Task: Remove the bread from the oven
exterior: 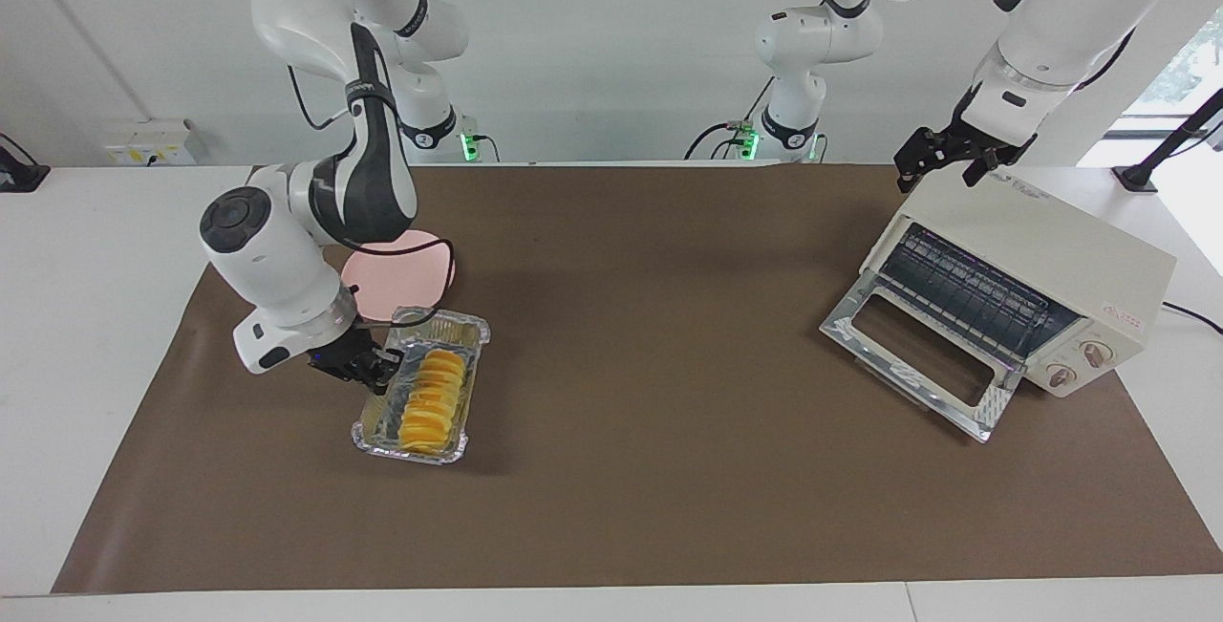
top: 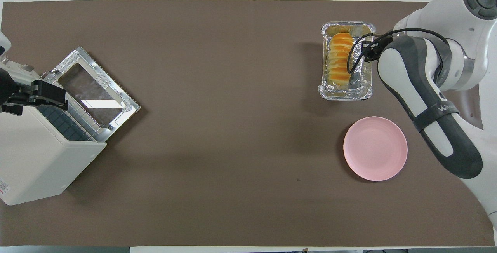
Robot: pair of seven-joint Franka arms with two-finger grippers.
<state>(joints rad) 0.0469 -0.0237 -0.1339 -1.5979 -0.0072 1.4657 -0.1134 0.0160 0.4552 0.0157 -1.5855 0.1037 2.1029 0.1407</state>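
Facing view: right gripper (exterior: 368,372) is pinched shut on the rim of the foil tray (exterior: 377,438) at the right arm's end of the table, bread (exterior: 432,400) in the tray just beside it, farther from the robots than the pink plate (exterior: 413,264). Left gripper (exterior: 949,156), spread wide, waits over the oven (exterior: 1051,254), door down, well apart. Overhead view: the bread's (top: 339,64) long axis runs toward/away from the robots, parallel to the gripped tray side; I judge the right arm much nearer.

right gripper (exterior: 368,372) low, clamped, arm bent out sideways; left gripper (exterior: 946,161) raised, fingers spread, waiting.
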